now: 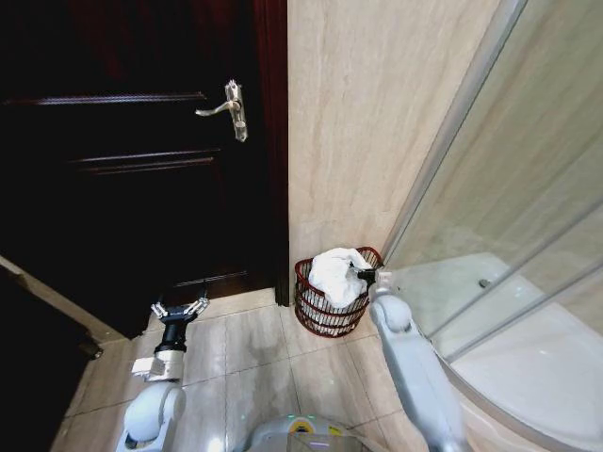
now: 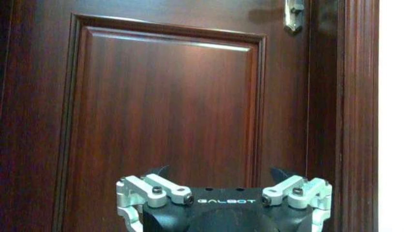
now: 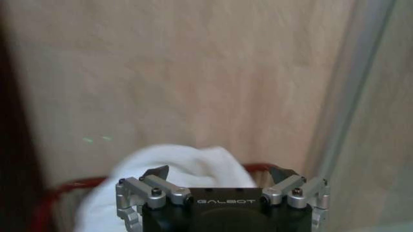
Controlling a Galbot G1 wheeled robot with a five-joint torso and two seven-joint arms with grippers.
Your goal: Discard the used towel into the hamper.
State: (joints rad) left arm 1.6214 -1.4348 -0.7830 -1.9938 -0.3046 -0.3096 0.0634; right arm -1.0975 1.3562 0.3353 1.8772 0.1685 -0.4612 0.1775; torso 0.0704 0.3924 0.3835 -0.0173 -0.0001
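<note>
Towel (image 1: 336, 273) heaped in hamper (image 1: 317, 315).
Right end effector (image 1: 370, 276) at rim, spread wide, empty, towel just ahead; left end effector (image 1: 179, 311) open, empty, facing door (image 2: 168, 111).

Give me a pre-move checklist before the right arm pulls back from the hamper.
1. Towel in hamper: ok, heaped above the rim.
2. Right hand open: ok, jaws spread.
3. Right hand free of towel: ok; cloth lies right at the fingertips.
4. Hamper upright: ok, standing on the floor by the wall.
5. Left hand clear: ok, open, empty, low before the door.
</note>
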